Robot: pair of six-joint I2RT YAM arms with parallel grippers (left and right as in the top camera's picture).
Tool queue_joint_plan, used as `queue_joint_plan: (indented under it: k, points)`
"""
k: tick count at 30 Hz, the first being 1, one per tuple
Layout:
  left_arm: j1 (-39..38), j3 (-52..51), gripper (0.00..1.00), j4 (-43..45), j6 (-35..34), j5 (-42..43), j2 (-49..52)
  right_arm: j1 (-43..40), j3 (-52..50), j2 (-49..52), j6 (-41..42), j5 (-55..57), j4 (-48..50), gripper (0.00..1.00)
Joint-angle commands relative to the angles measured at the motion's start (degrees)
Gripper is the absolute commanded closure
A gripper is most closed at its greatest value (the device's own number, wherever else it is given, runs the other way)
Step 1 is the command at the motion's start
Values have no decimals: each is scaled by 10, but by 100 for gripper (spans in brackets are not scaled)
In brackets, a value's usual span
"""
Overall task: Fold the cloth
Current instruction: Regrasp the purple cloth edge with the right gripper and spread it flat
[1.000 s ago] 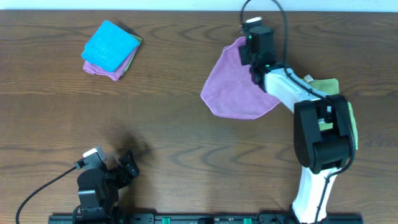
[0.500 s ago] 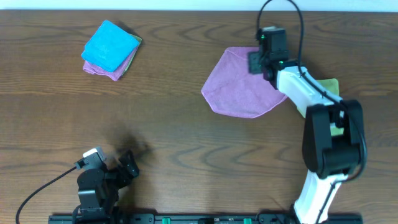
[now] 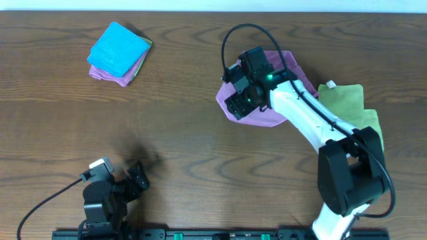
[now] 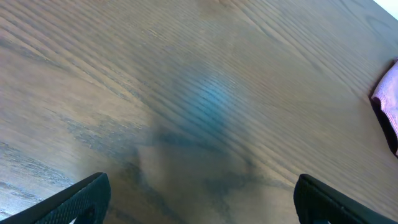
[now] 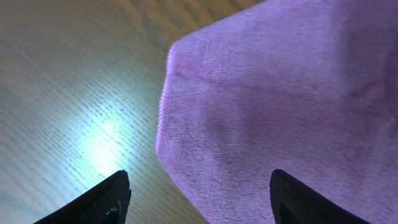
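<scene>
Overhead view, working out from the near edge: the left gripper [image 3: 137,177] sits low by the front of the table [image 3: 200,147], nowhere near the action. Its wrist cam shows the fingers spread wide over bare wood, holding nothing.

Further in, the right gripper [image 3: 235,101] hangs over the left edge of the purple cloth [image 3: 260,119], which lies right of centre on the table, rumpled rather than flat. From the right wrist cam the two fingers [image 5: 109,202] are spread apart, with the cloth's rounded edge [image 5: 280,93] between them and nothing pinched yet. So I'd call this lining up for a grab at that edge.

What could go sideways:
- That edge runs close to one finger. Come down a touch too far out and it closes on wood and misses.
- Come down too far in and it probably scoops a wad instead of a clean edge, so the fold ends up lumpy.
- The arm itself lies across the cloth, so pulling the edge over could bunch it against the arm.

Other stuff: a green cloth [image 3: 347,100] sits just beside the purple one on the right. The arm hides the join, so I can't tell if they touch, but a fold swung that way could drag it. Far back left there's a stack of folded cloths [image 3: 120,53], well out of the way.
</scene>
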Motion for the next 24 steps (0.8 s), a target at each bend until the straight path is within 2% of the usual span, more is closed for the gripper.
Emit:
queue_joint_plan:
  k: [1,17,22,24]
  points:
    - [3,-11,5,-6,-7,3,-4,4,0,6,-16,-7,-1,27]
    - [3,-11,5,-6,-7,4,-4,16,0,81,-19,-7,-17,27]
    - [3,-11,5,-6,-7,3,-4,16,0,86,-19,-2,-9,49]
    - [3,-11,5,-6,-7,3,-4,16,0,86,-19,-2,-5,54]
